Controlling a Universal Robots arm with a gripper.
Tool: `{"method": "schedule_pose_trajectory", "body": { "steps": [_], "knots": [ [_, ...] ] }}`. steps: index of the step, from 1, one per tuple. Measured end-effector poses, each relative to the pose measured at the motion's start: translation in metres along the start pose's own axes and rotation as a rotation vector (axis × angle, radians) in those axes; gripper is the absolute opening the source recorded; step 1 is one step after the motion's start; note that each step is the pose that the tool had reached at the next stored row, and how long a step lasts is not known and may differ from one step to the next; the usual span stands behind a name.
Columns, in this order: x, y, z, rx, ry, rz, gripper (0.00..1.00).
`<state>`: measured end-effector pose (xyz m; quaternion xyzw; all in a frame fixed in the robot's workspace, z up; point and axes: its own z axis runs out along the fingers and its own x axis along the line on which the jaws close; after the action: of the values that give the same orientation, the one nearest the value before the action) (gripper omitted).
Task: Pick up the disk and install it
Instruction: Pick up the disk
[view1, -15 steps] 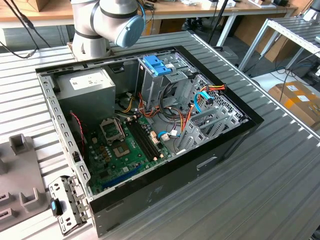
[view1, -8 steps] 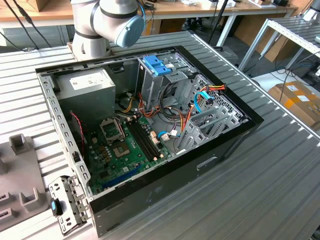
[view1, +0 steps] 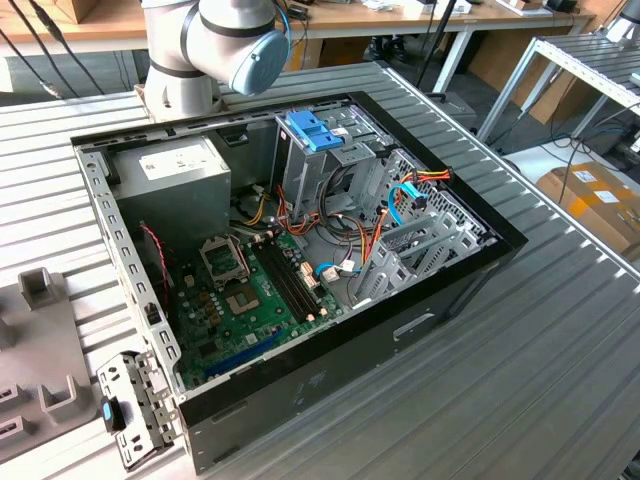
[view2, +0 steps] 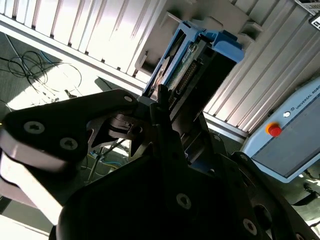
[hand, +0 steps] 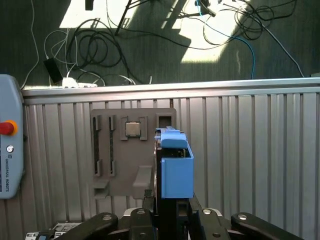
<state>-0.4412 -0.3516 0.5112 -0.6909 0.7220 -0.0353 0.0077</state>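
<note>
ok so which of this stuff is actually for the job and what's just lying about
Job: the disk, held in the gripper; the open computer case.
Lying about: grey parts tray, chip on it, pendant, floor cables.

In the exterior view, the computer case (view1: 330, 385) sits mid-frame on the desk (view1: 520, 380), with the arm base (view1: 180, 85) behind it at upper left. The disk (hand: 177, 170) sits in the hand (hand: 172, 202).

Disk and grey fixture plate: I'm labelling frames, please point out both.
Rectangular disk with blue plastic rails (hand: 177, 172), first wrist view, on its blue rail.
Flat grey fixture plate (hand: 129, 161), first wrist view, on bare surface.
</note>
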Motion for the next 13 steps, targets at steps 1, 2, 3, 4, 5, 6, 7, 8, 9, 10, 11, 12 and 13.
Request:
{"method": "schedule_pose_trajectory", "body": {
  "steps": [1,2,3,4,5,6,7,8,9,10,11,12,13],
  "knots": [
    [0.0,0.0,-0.0001,-0.0001,0.0001,0.0,0.35],
    [0.0,0.0,-0.0001,-0.0001,0.0,0.0,0.35],
    [0.0,0.0,-0.0001,-0.0001,0.0,0.0,0.35],
    [0.0,0.0,-0.0002,-0.0001,0.0,0.0,0.35],
    [0.0,0.0,-0.0002,-0.0001,0.0,0.0,0.35],
    [0.0,-0.0002,-0.0001,0.0001,-0.0001,0.0,0.35],
    [0.0,-0.0012,-0.0001,0.0,0.0,0.0,0.35],
    [-0.0001,-0.0026,0.0,0.0,0.0,0.0,0.35],
    [-0.0002,-0.0046,0.0001,-0.0001,0.0,0.0,0.35],
    [-0.0002,-0.0057,0.0002,-0.0001,0.0,0.0,0.35],
    [-0.0003,-0.0075,0.0003,-0.0001,0.0,0.0,0.35],
    [-0.0004,-0.0097,0.0004,-0.0001,0.0,0.0,0.35],
    [-0.0005,-0.0123,0.0006,0.0,0.0,0.0,0.35]
  ]
}}
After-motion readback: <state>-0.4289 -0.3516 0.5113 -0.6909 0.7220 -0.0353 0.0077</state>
